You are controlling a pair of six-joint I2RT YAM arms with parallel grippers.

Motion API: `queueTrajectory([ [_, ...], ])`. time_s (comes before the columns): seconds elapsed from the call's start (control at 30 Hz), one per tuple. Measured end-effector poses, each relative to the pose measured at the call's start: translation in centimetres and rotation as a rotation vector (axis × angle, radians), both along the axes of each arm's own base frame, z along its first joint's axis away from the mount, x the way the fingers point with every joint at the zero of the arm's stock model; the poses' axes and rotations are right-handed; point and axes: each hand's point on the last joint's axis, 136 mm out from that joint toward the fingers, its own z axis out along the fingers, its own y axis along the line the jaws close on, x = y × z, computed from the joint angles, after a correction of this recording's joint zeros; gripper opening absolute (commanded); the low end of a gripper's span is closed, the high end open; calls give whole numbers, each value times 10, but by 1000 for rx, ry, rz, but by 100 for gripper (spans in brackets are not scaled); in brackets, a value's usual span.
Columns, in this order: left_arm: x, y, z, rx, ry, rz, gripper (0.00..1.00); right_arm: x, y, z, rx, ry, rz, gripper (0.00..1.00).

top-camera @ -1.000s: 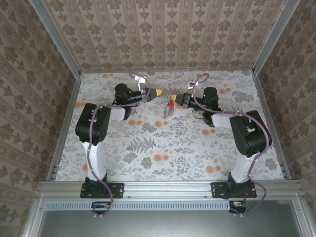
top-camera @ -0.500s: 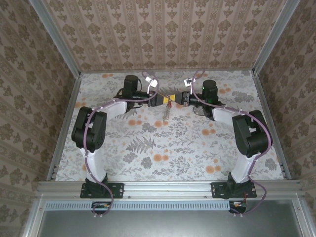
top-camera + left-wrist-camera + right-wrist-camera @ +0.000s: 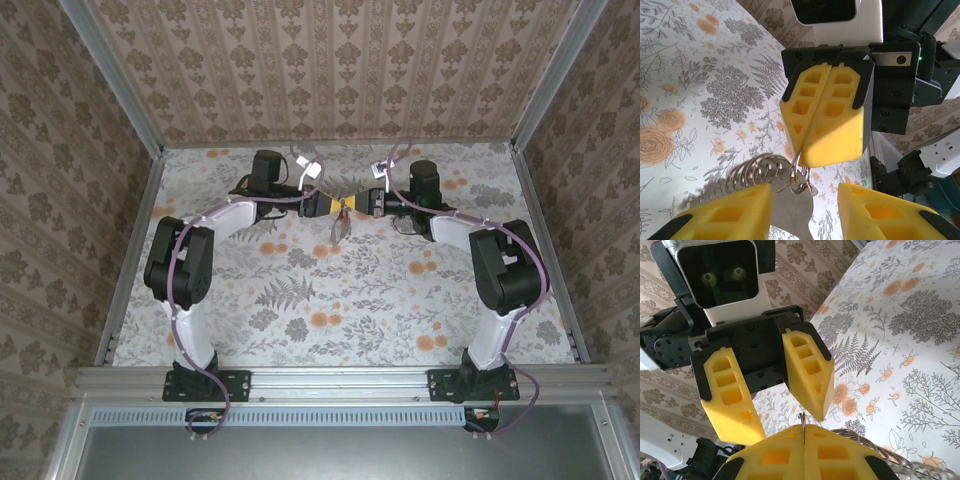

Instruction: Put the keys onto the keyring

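Aloft, the dull grey metal keyring loop, tiny red-headed key alongside, is dangling from the clamped right gripper over the floral table.
The left gripper, fingers parted, is needing a square, steady bite.

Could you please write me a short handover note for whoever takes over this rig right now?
Right gripper: shut, pinching a thin wire ring in the air over the far half of the table.
Left gripper: open, facing the right one, with its fingers on either side of the hanging metal.
Things: coiled silver rings and a flat grey metal piece hang from that wire ring.
Done: the bunch is held up between the two arms.
Left: I cannot tell whether the threading is complete. Check it closely, then the left gripper probably needs to take hold to finish.
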Motion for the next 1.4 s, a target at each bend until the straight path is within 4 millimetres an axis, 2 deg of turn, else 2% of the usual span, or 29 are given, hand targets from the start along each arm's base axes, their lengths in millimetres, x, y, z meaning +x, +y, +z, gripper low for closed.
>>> queueTrajectory([
  [0.2, 3, 4, 6, -13, -1, -5, 40, -3, 0, 1, 6, 1, 17, 0],
  [0.5, 2, -4, 20, -37, -19, -44, 39, -6, 1, 2, 11, 2, 35, 0],
  [0.73, -5, -9, 15, -27, 3, -70, 37, -6, 1, 2, 12, 2, 36, 0],
  [1.07, -6, -10, 12, -31, 10, -79, 27, -6, 1, 2, 13, 2, 40, 0],
  [1.4, -8, -10, 12, -37, 17, -91, 25, -8, 1, 3, 17, 0, 51, 0],
])
